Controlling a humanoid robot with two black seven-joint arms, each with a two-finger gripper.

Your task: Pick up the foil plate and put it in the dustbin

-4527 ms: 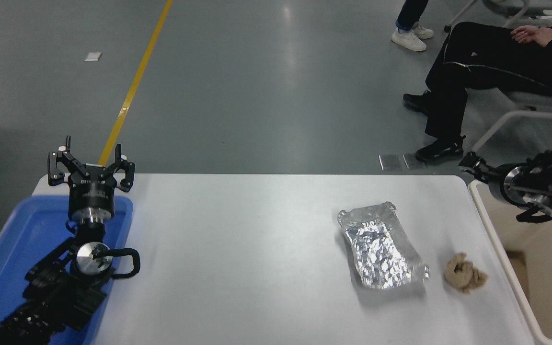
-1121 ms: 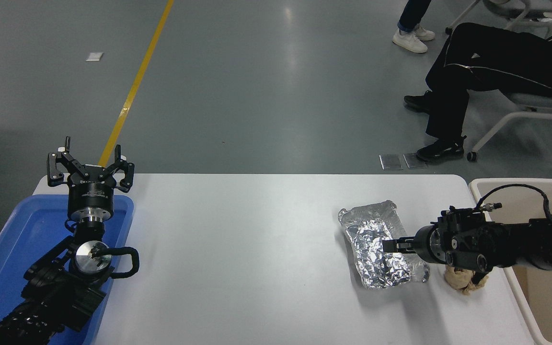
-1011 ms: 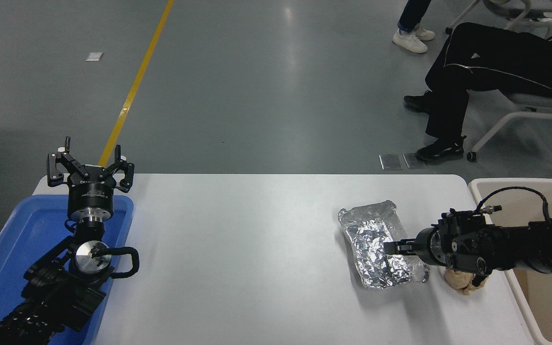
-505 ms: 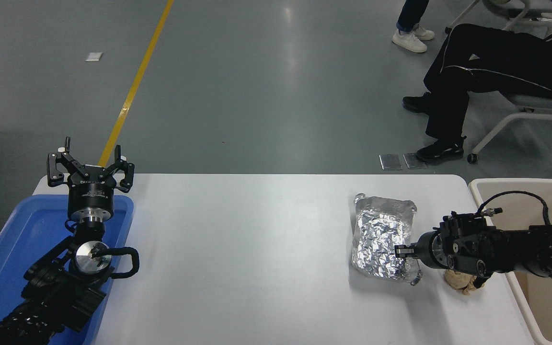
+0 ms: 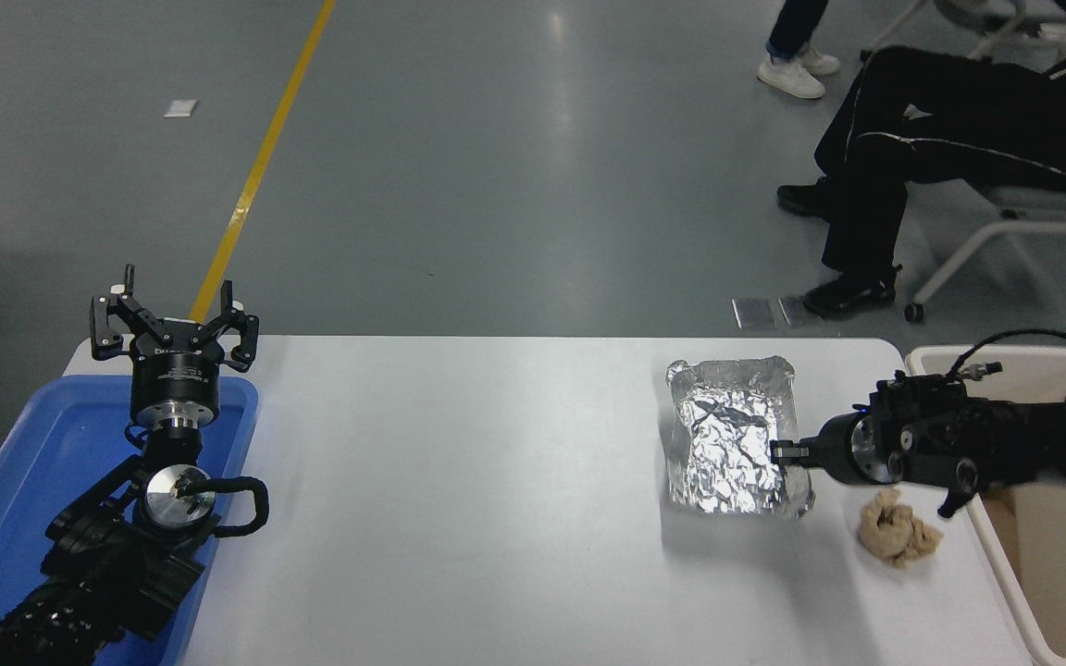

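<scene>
The foil plate, a crinkled silver tray, hangs just above the white table at the right, casting a shadow below it. My right gripper comes in from the right edge and is shut on the plate's right rim. The cream dustbin stands off the table's right end, directly under my right arm. My left gripper is parked open at the lower left.
A crumpled brown paper wad lies on the table between the plate and the dustbin. A blue tray sits under the left arm. A person sits on a chair beyond the far right corner.
My right gripper closed on the plate's right rim, lifted it off the table and carried it a little toward the far side. The wad now lies uncovered. The left arm stayed still.
</scene>
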